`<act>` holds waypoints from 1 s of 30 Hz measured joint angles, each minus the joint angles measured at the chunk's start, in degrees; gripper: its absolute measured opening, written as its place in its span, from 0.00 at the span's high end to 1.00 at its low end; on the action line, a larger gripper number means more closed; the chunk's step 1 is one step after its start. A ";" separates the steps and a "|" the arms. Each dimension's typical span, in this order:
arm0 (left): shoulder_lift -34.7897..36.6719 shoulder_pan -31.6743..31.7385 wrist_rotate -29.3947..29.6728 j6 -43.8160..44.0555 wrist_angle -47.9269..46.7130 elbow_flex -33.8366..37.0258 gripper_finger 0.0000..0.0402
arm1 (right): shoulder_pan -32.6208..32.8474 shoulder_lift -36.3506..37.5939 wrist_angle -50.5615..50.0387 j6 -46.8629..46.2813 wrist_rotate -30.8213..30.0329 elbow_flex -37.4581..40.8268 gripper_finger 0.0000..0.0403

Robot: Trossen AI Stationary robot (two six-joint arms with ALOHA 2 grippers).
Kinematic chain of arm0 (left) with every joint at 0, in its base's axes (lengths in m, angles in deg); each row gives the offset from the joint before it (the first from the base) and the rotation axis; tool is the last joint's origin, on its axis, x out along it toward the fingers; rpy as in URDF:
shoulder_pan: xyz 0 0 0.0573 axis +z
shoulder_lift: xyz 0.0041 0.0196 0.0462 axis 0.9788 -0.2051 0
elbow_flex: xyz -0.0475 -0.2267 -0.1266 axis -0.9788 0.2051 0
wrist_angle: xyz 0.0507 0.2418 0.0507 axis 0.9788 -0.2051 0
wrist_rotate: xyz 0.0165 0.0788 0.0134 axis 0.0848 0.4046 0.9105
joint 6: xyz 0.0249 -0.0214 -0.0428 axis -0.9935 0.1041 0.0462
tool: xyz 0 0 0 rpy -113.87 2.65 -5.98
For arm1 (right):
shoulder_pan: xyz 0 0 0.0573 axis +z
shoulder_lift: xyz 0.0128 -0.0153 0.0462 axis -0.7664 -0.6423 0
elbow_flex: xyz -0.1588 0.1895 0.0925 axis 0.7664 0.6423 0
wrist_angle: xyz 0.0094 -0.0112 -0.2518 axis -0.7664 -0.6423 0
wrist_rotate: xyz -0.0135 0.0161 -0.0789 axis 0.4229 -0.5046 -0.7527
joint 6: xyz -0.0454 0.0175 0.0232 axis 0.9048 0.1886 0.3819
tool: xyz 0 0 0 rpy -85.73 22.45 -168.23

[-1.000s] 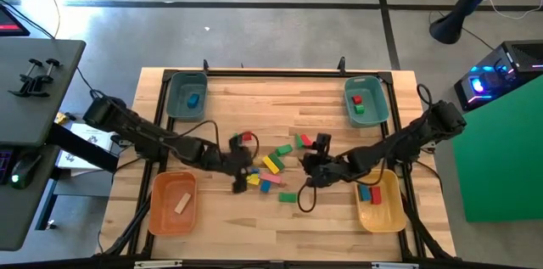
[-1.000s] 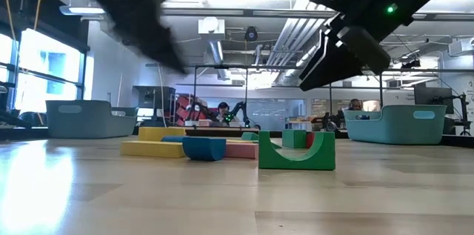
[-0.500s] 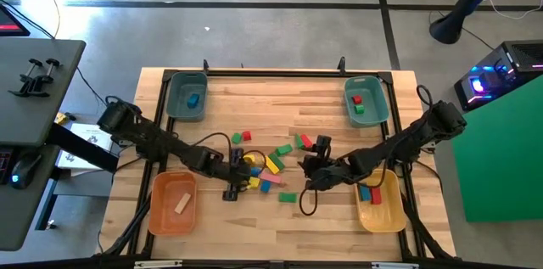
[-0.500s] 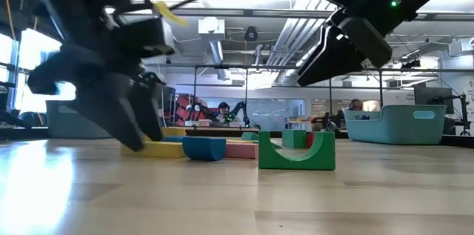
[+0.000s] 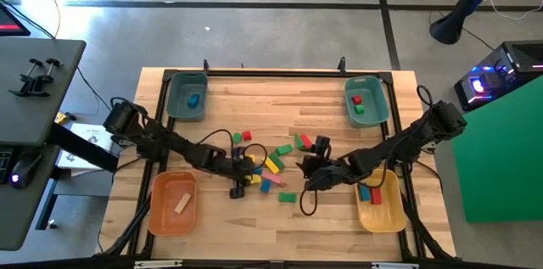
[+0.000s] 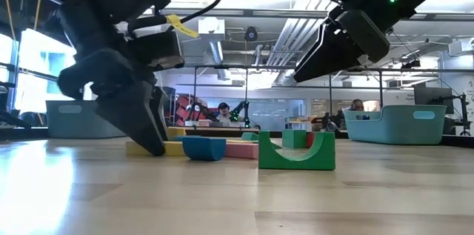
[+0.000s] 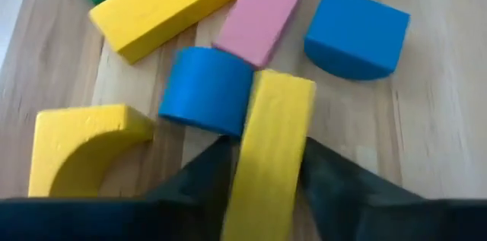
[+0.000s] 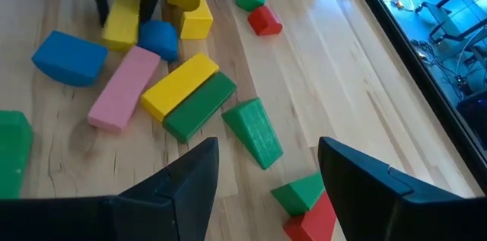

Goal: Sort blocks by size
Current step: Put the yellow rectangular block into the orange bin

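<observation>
The room is bright — long ceiling lights (image 6: 244,12) shine from above and a window (image 6: 44,72) glows white. The floor (image 5: 127,31) has a pale glare patch. The table (image 6: 237,198) looks shiny up close and soft, out of focus. The yellow bar (image 7: 268,146) is blurry — the fingers (image 7: 190,184) beside it are dark and fuzzy.

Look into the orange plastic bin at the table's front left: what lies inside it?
The orange plastic bin holds one natural-wood bar block, lying aslant on its floor. Nothing else shows inside; the high view sees the whole bin floor uncovered.
</observation>
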 joint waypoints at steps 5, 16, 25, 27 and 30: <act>0.77 -0.07 -2.76 8.19 -3.56 -0.82 0.85 | 0.00 0.00 0.08 0.89 0.02 0.00 0.45; 7.98 -7.53 -3.59 26.50 -64.81 -22.76 0.85 | 0.00 -0.02 0.87 4.12 -0.07 -0.04 0.45; 12.45 -16.90 -19.43 57.04 -82.01 -24.97 0.85 | 0.00 -0.02 1.47 4.04 -0.07 -0.04 0.45; 13.80 -19.20 -22.25 63.24 -77.91 -21.86 0.85 | 0.00 -0.02 1.47 4.30 -0.07 -0.04 0.45; 14.94 -22.36 -22.89 69.01 -71.18 -17.69 0.85 | 0.00 -0.02 1.49 5.41 -0.10 -0.04 0.45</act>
